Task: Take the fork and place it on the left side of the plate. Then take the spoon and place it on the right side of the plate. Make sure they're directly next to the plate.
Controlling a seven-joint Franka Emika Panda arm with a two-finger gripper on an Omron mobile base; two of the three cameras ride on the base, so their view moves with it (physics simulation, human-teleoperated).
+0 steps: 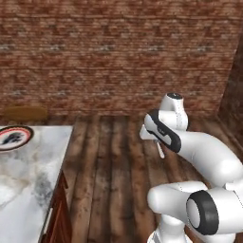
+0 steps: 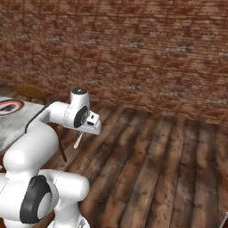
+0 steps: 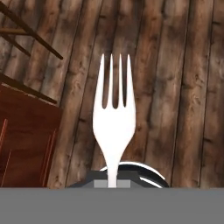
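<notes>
I have the gripper (image 3: 113, 183) clamped on the fork (image 3: 113, 118) by its handle, tines pointing straight out ahead of the fingers over the wooden floor (image 3: 175, 87). From my left base view the fork (image 1: 160, 150) hangs below the hand, well apart from the plate (image 1: 14, 136) on the marble counter (image 1: 28, 190).

The arm is bent at the elbow with its wrist turned down, gripper (image 1: 160, 148) clamped tight on the fork (image 3: 113, 118), tines pointing level and forward.
</notes>
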